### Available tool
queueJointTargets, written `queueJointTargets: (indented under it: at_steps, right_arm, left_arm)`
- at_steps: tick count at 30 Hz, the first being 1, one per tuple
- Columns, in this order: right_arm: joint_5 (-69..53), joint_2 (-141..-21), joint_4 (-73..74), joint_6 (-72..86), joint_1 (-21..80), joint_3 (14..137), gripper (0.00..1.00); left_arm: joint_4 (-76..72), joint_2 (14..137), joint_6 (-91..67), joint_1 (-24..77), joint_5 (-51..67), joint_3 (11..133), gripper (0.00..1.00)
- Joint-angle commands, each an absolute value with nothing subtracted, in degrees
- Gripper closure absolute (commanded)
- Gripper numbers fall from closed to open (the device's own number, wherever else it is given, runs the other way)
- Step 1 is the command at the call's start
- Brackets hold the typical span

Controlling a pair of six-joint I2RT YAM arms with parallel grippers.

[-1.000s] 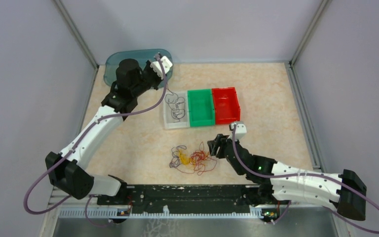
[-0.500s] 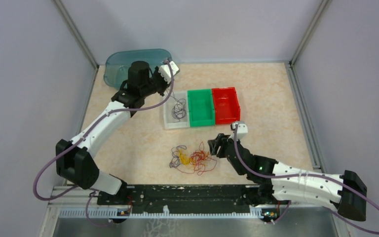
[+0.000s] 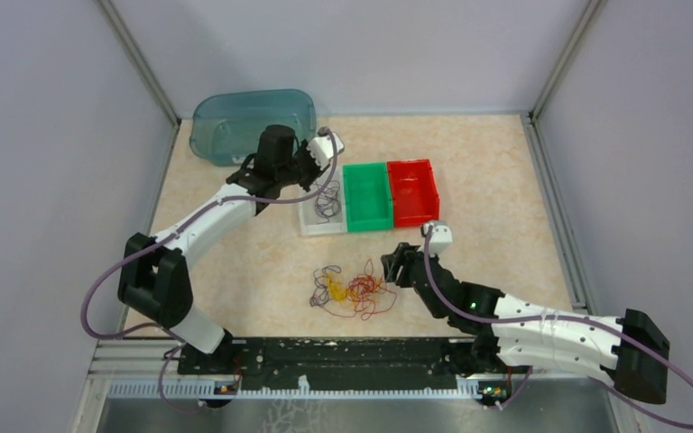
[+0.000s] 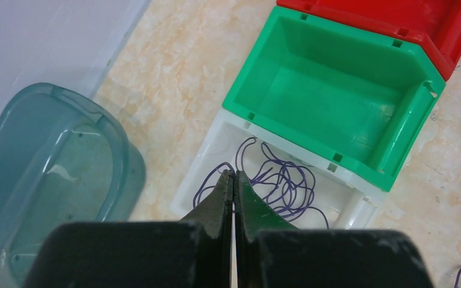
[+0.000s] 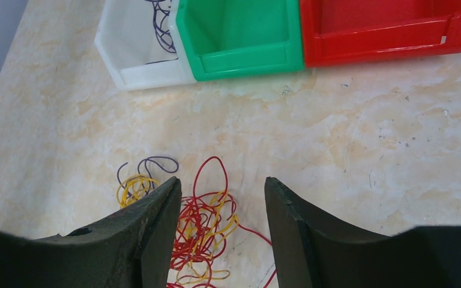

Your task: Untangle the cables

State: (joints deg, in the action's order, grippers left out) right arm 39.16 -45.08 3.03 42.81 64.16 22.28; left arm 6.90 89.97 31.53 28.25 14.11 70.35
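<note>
A purple cable [image 4: 288, 180] lies coiled in the white bin [image 4: 199, 173], and one loop of it rises to the tips of my left gripper [image 4: 234, 174], which is shut on it just above the bin's back-left corner. From above, the left gripper [image 3: 320, 167] hangs over the white bin [image 3: 311, 224]. A tangle of red cable [image 5: 207, 222], yellow cable [image 5: 133, 187] and a short purple strand [image 5: 156, 162] lies on the table. My right gripper [image 5: 221, 180] hovers open over the tangle's right side with nothing between its fingers. The tangle [image 3: 352, 290] sits left of the right gripper [image 3: 390, 264].
A green bin [image 3: 368, 224] and a red bin [image 3: 415, 219] stand in a row to the right of the white bin. A teal translucent container [image 3: 235, 126] sits at the back left corner. Walls and metal rails enclose the tabletop.
My left arm has swung right from over the teal container to above the white bin, and the purple cable has gathered into a smaller clump. The right arm has barely moved.
</note>
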Motion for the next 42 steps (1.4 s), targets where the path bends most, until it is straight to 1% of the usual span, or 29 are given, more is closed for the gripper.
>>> queueJointTargets:
  at_steps: [1,7,14,26,32,33,34,35,37,39,42]
  right_arm:
    - [39.03,-45.13,1.61,43.92,63.42,24.79,0.45]
    - [38.79,-45.09,2.14,43.94,62.89,25.10,0.45]
    - [38.26,-45.25,1.76,44.60,62.45,24.44,0.45]
    - [38.05,-44.54,2.20,45.61,62.14,23.51,0.46]
    - [37.54,-45.33,2.06,46.01,62.05,23.36,0.46]
    - [37.55,-45.43,2.05,45.93,62.05,23.50,0.46]
    - [37.46,-45.44,2.13,45.78,61.97,23.65,0.46]
    - [37.44,-45.36,2.16,45.55,61.92,23.84,0.46]
    - [37.38,-45.20,2.41,45.03,61.75,24.28,0.46]
    - [37.08,-44.98,2.45,44.59,61.34,24.65,0.46]
    - [36.48,-44.74,2.31,44.18,60.89,25.09,0.46]
  left_arm:
    - [7.76,91.94,29.56,29.39,15.53,69.50,1.00]
    - [7.48,94.03,27.69,29.92,15.44,68.00,1.00]
    - [5.45,98.29,27.54,29.89,12.02,66.17,1.00]
    - [-3.31,104.65,26.81,30.32,8.09,63.89,1.00]
    - [-3.53,105.74,28.18,30.29,7.15,63.43,1.00]
    - [-3.03,105.28,28.37,30.30,7.20,63.66,0.95]
    - [-1.92,104.59,28.41,30.25,7.99,64.13,0.86]
    - [-0.44,103.80,28.45,30.28,9.05,64.88,0.73]
    - [3.49,101.68,28.32,30.22,11.63,66.65,0.60]
    - [7.97,99.70,28.06,30.20,14.79,68.25,0.50]
    - [12.20,97.80,28.02,30.20,17.94,69.96,0.43]
